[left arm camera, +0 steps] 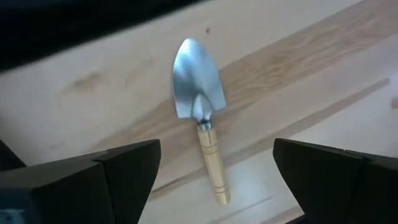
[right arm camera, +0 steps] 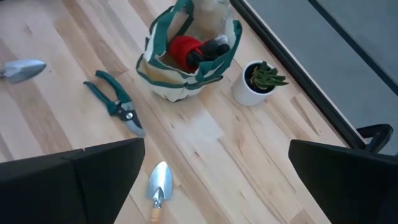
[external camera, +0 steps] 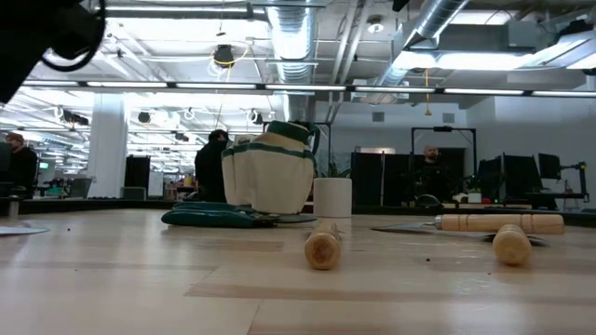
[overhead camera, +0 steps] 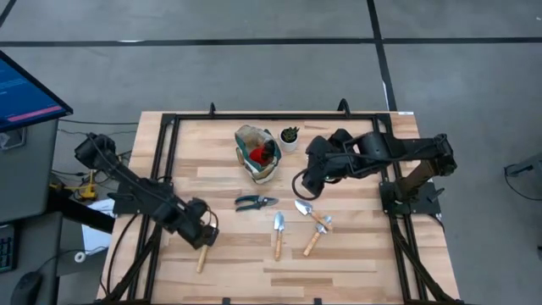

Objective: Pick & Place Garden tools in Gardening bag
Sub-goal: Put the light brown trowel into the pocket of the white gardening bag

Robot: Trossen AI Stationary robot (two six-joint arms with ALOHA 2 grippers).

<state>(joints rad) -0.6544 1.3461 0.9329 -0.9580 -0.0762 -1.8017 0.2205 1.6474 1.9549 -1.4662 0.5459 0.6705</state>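
Shiny metal trowel [left arm camera: 198,84], wooden handle

I see a beige gardening bag [right arm camera: 186,59] with green trim, a red item [right arm camera: 181,46] inside; silver-headed trowel [left arm camera: 200,112] with light wooden handle; dark green shears [right arm camera: 115,102]; white pot [right arm camera: 250,89]; pale wood-grain surface [right arm camera: 249,168].

Even overhead light from ceiling strips [external camera: 279,88] leaves soft shadows; the trowel blade [left arm camera: 196,81] glints, and the low view's foreground surface [external camera: 140,288] blurs.

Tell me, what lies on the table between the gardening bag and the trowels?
In the high view, the pruning shears lie between the gardening bag and the trowels; the rest is bare wood.
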